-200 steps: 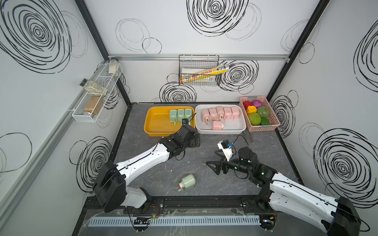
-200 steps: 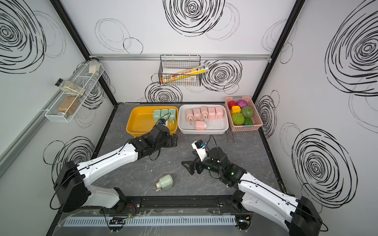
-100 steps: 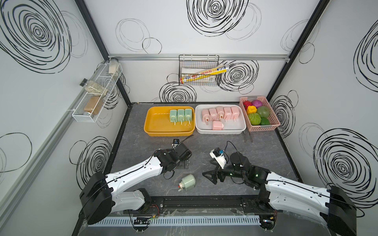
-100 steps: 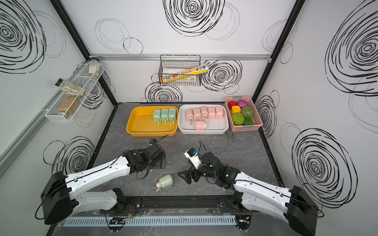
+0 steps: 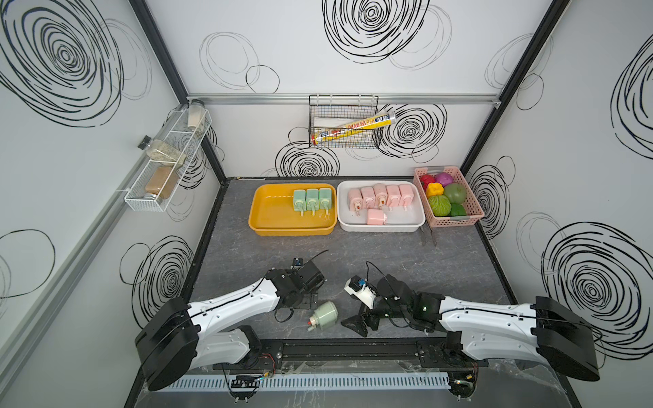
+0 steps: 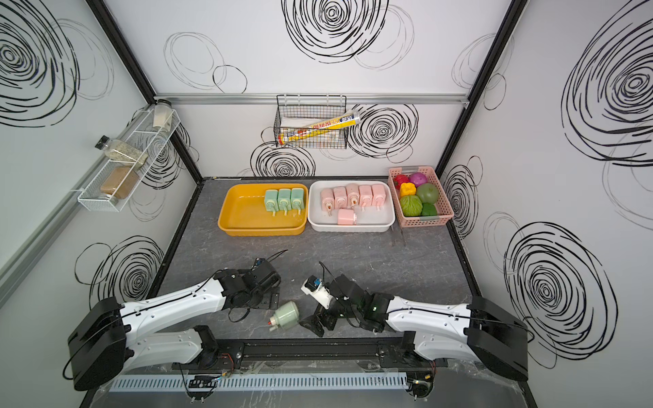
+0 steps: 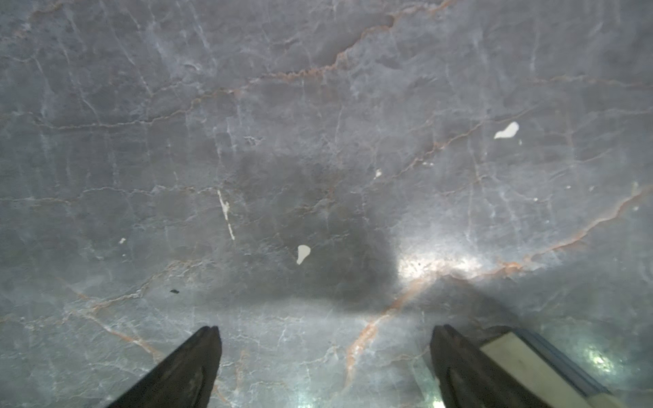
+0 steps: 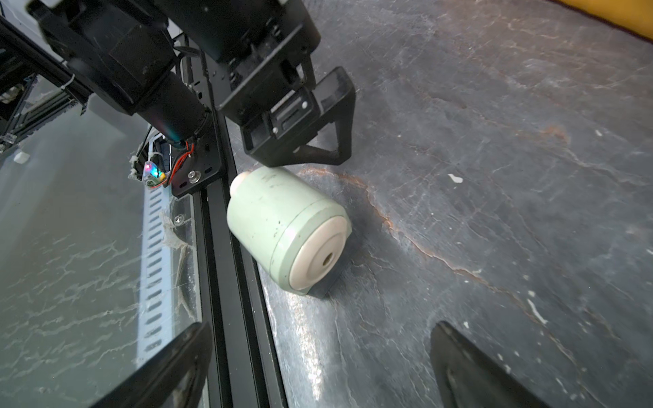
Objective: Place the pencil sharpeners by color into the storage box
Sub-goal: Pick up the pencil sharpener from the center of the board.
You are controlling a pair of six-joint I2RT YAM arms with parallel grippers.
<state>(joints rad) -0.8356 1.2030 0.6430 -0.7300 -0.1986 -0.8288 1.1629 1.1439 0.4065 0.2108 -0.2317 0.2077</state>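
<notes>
Black fingers [image 7: 190, 367] of my left gripper [image 7: 325, 332] stand spread wide. Between them the left wrist view shows only the grey veined table [image 7: 318, 141], flecked with small white chips. My right gripper [image 8: 321, 328] is spread just as wide, its two dark fingers [image 8: 466, 367] pinching nothing. Ahead of that gap, apart from both tips, the mint green sharpener [image 8: 282, 226] lies on its side on the table. A round cream face with a small hole is turned toward my right wrist camera. My left gripper sits just beside the sharpener's other end; whether it touches I cannot tell. In both top views this sharpener [image 5: 324, 314] lies near the front edge of the table, between my two grippers, with its cream neck pointing toward the front rail [image 5: 353, 348].

Farther back, the yellow tray [image 5: 291, 231] holds three green sharpeners [image 5: 312, 199] in a row at its right side, necks toward me. Just beside it on the right, the white tray [image 5: 380, 228] holds five pink sharpeners [image 5: 380, 196] in a row. A sixth pink sharpener [image 5: 375, 216] lies crosswise in front of them. Next along stands a pink basket [image 5: 456, 222] of toy fruits [image 5: 440, 205].
</notes>
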